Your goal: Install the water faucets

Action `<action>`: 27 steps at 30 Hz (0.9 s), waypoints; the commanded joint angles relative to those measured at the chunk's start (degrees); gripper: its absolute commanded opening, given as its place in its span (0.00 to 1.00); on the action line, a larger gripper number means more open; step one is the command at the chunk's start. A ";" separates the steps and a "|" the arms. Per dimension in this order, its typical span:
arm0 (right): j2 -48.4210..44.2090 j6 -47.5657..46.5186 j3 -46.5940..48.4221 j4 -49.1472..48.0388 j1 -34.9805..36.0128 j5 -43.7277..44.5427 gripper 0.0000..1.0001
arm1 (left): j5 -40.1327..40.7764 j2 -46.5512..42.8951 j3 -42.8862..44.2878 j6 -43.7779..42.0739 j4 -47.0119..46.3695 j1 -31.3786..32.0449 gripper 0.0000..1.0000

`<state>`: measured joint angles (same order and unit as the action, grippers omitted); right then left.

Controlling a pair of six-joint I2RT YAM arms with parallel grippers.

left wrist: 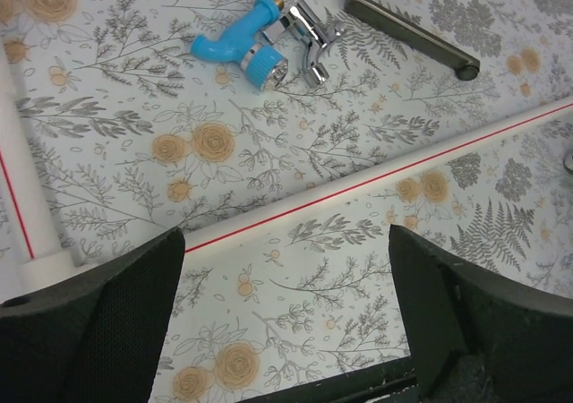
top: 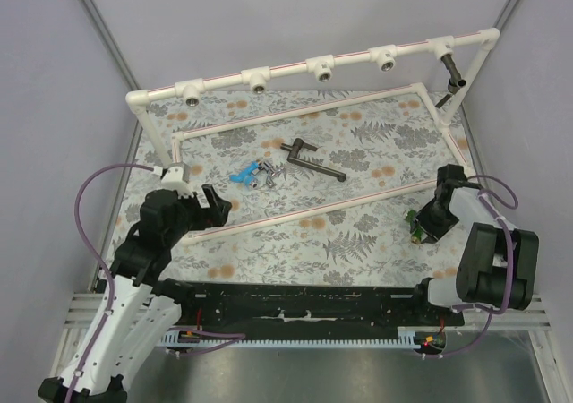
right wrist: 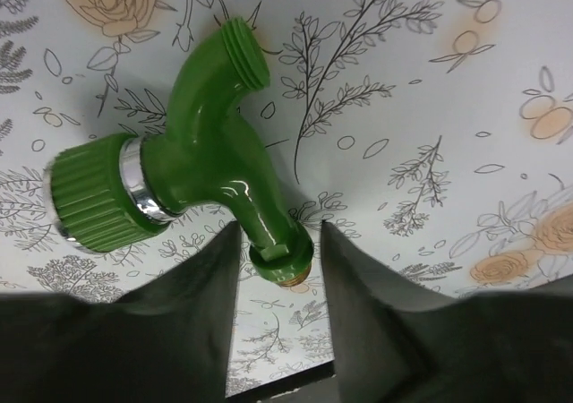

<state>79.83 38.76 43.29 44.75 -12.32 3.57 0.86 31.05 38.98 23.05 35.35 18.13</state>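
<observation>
**Fig. Faucet pick-up, seen from the arms outward.**

(a) The right gripper (right wrist: 279, 242) is lowered over the green faucet (right wrist: 206, 170), which lies on its side on the floral table cover (top: 358, 242). The fingers (right wrist: 192, 313) straddle the brass-tipped stem, half closed. One looks to touch it and the other is just beside it, so a firm grip cannot be confirmed. Taking the narrow stem probably leaves the threaded outlet, pointing away from the gripper, free.

(b) The left gripper (left wrist: 286, 313) hovers fully spread and empty, tilted toward the parts ahead of it, apparently ready to take or steady one.

(c) Just ahead of the left gripper, the red-striped white pipe (left wrist: 376, 184) crosses the cover. Beyond this pipe lie the light blue faucet (left wrist: 237, 45) and the silver faucet (left wrist: 309, 31), touching, with the dark grey lever faucet (left wrist: 412, 36) to their right. All three are loose and not yet mounted.

(d) Farthest from both grippers, the raised pipe rail (top: 320, 66) presents four empty sockets facing the arms. A dark fitting (top: 452, 72) hangs at its right end, possibly a faucet already mounted.
</observation>
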 commanded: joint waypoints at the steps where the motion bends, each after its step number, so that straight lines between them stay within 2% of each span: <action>1: 1.20 -0.27 -2.42 -4.67 0.10 -6.20 0.43 | -8.49 2.70 -0.75 3.22 -5.46 0.24 0.98; 6: 0.94 -0.01 -3.21 -6.08 2.90 -6.82 0.11 | -14.83 6.30 -2.85 9.63 -11.70 1.38 0.98; 9: -2.21 2.97 -4.00 -6.69 7.03 -7.09 0.00 | -15.54 8.58 -4.00 13.76 -15.21 4.45 0.98; 12: -7.04 9.20 -4.00 -7.31 11.95 -7.18 0.00 | -13.35 11.39 -4.61 17.98 -19.34 9.63 0.98; 14: -10.55 14.38 -3.56 -8.45 18.09 -7.00 0.00 | -10.19 13.15 -4.97 21.23 -22.16 14.54 0.99; 20: -18.21 28.36 -2.33 -12.14 26.19 -5.51 0.00 | 2.63 20.53 -4.62 28.18 -32.00 28.60 0.98; 23: -19.54 33.56 -1.81 -13.46 29.18 -6.73 0.00 | 8.43 25.45 -2.17 28.28 -36.57 36.16 0.98; 27: -21.03 40.06 -0.93 -15.48 33.66 -7.88 0.00 | 14.07 33.53 2.84 25.48 -40.26 43.20 0.95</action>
<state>60.69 68.71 39.46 33.19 18.04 -3.27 5.56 58.96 35.83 48.01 4.45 55.79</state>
